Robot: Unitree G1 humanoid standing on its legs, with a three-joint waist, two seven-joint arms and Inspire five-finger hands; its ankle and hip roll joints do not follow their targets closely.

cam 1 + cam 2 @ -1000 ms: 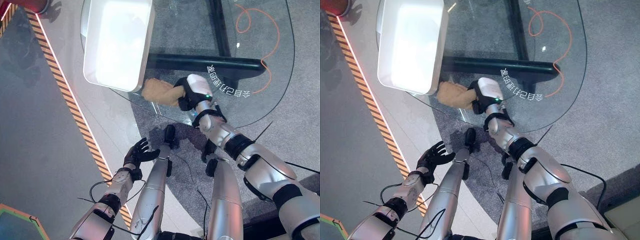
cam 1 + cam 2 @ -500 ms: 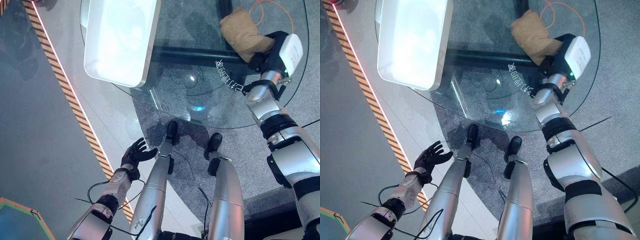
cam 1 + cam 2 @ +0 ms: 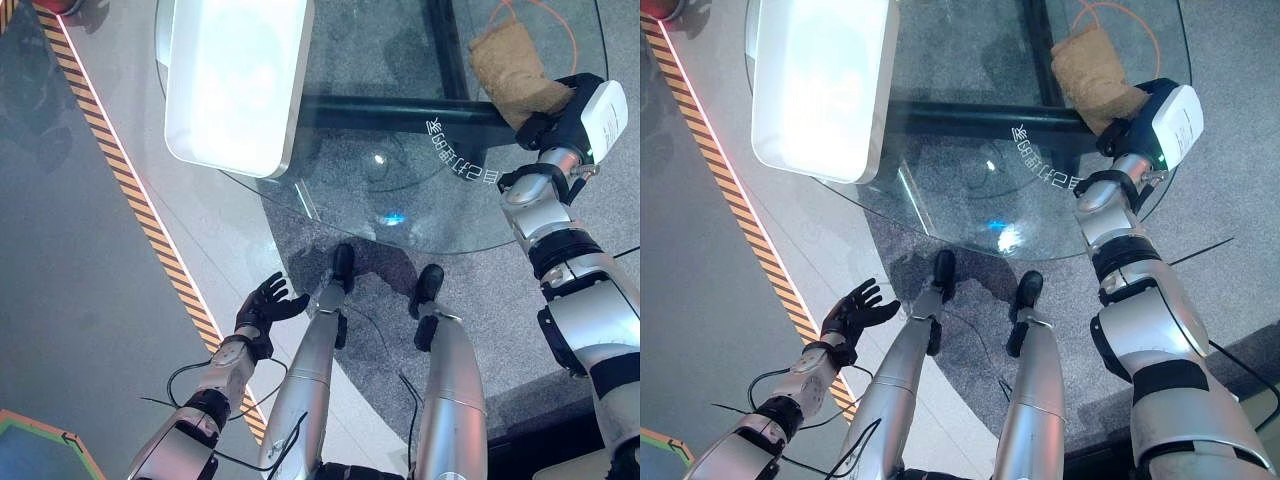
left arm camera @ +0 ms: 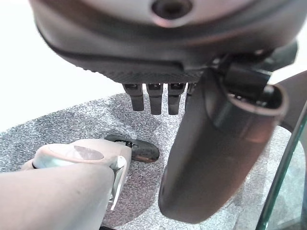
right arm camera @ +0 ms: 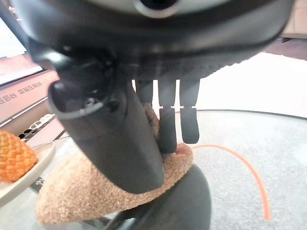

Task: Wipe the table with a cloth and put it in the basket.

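A round glass tabletop (image 3: pixel 400 150) stands over grey speckled carpet, with a striped floor line off to one side and a dark bar showing through the glass. The robot's right hand (image 3: pixel 560 115) is low over the glass, its fingers and thumb closed on the near end of a tan, fuzzy cloth (image 3: pixel 515 65), so the cloth is held in its grip and spreads out past the fingertips. An orange curved line (image 3: pixel 1095 15) marked on the glass runs just beyond the cloth.

Wiping appears to be the step in hand. To do it well, the hand should press evenly, keep the cloth flat, not bunched, and sweep in overlapping strokes across the glass towards the white tray-like basket (image 3: pixel 235 80), which sits on the tabletop well away from the hand on its thumb side.

The left hand (image 3: pixel 265 305) hangs below the tabletop, well apart from it, fingers spread and holding nothing.

White characters are printed in an arc on the glass beside the right wrist; they cannot be made out.
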